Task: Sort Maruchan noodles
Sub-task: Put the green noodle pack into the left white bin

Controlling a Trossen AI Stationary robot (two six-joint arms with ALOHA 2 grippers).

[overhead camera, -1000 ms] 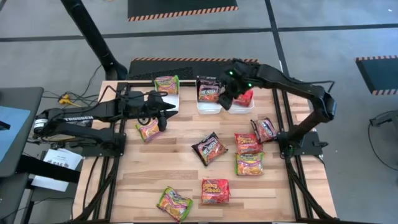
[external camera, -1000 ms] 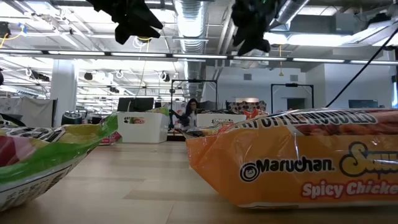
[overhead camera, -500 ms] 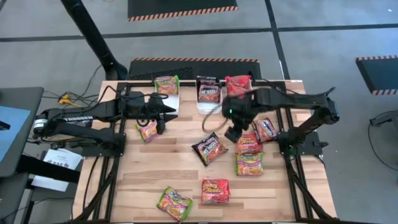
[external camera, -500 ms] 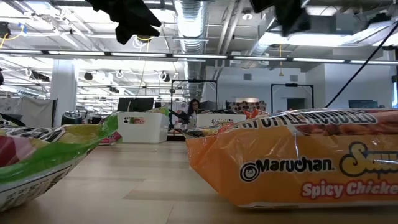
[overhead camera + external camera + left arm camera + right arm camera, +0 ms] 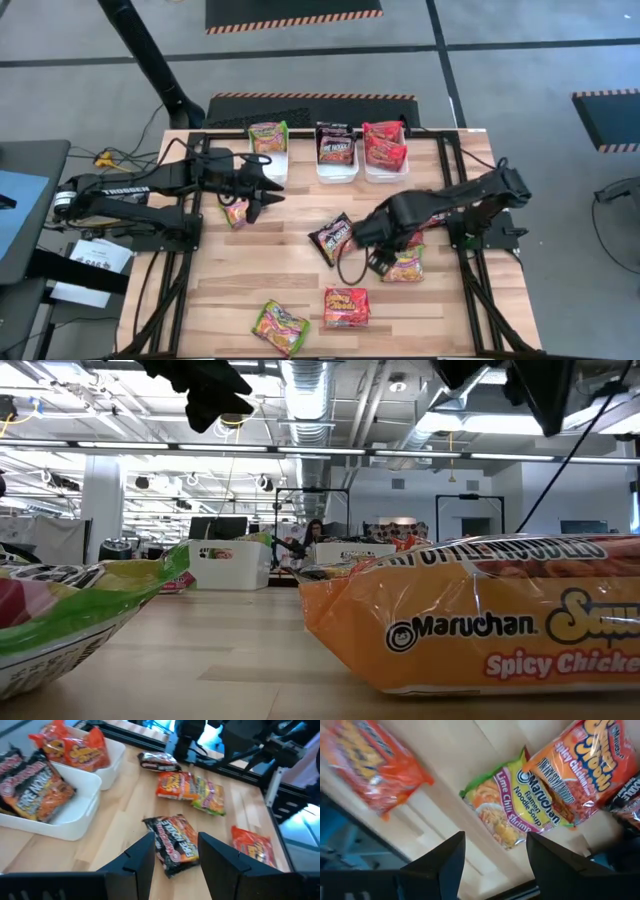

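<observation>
A: Noodles lie all over the surface (image 5: 250,275). Nearest the front edge are a green packet (image 5: 281,326) and an orange packet (image 5: 346,307); mid-surface are a black packet (image 5: 336,238) and a lime packet (image 5: 402,264). At the far edge three tubs hold sorted ones: green tub (image 5: 268,150), black tub (image 5: 336,152), red tub (image 5: 385,150).

B: Where are the claws?

A: The right claw (image 5: 372,252) hangs low between the black packet and the lime one, fingers spread, nothing in it. The left claw (image 5: 262,190) hovers open and empty over a small orange-green packet (image 5: 236,211).

B: What could go wrong?

A: The lime packet has a spicy chicken packet (image 5: 585,762) overlapping its edge. If the right claw comes down on that overlap, I'd expect it to pinch both, or drag one askew. The wrappers look slick, so a shallow pinch on a flat packet might slip. The two arms also stand fairly near mid-surface; both reaching for the black packet could make them bump.

B: Anything you can't make out?

A: The right arm covers the packets beside the lime one, so I can't count them from above. The left claw partly hides its packet, and its colour class is unclear. The low view is blocked by two packets up close, and the arms above the claw tips are cut off at its top.
</observation>
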